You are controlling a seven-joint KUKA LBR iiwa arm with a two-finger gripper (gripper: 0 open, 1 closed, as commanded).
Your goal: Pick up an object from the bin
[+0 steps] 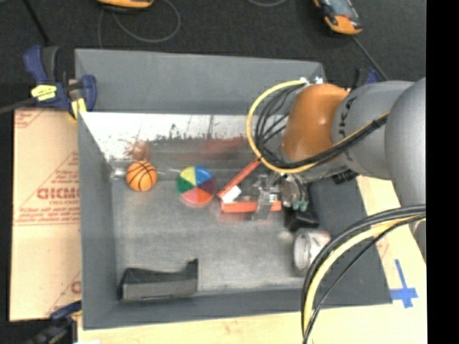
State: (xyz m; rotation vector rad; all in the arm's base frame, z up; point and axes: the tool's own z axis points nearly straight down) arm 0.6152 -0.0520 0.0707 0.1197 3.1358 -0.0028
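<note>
In the grey bin the gripper is hovering right of the colourful ball, its open-or-closed state unreadable.

orange ball with black lines, multicoloured wedged ball, black block.

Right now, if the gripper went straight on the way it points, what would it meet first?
Probably the bin floor, right of the multicoloured ball. Depth is unclear.
</note>
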